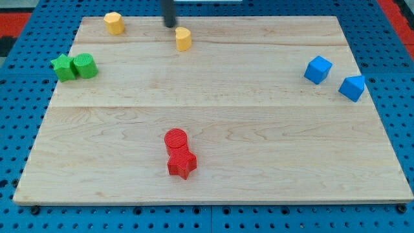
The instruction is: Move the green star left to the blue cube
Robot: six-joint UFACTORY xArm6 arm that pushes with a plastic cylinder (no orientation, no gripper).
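Note:
The green star (pixel 63 67) lies at the board's left edge, touching a green cylinder (pixel 85 65) on its right. The blue cube (pixel 317 69) sits far across the board at the view's right, with a second blue block (pixel 352 88) just right of and below it. My tip (pixel 170 24) is at the view's top centre, just up and left of a yellow block (pixel 184 39), far from the green star and the blue cube.
Another yellow block (pixel 114 22) sits at the top left. A red cylinder (pixel 176 140) and a red star-like block (pixel 182 163) touch each other at the bottom centre. The wooden board (pixel 213 103) lies on a blue pegboard.

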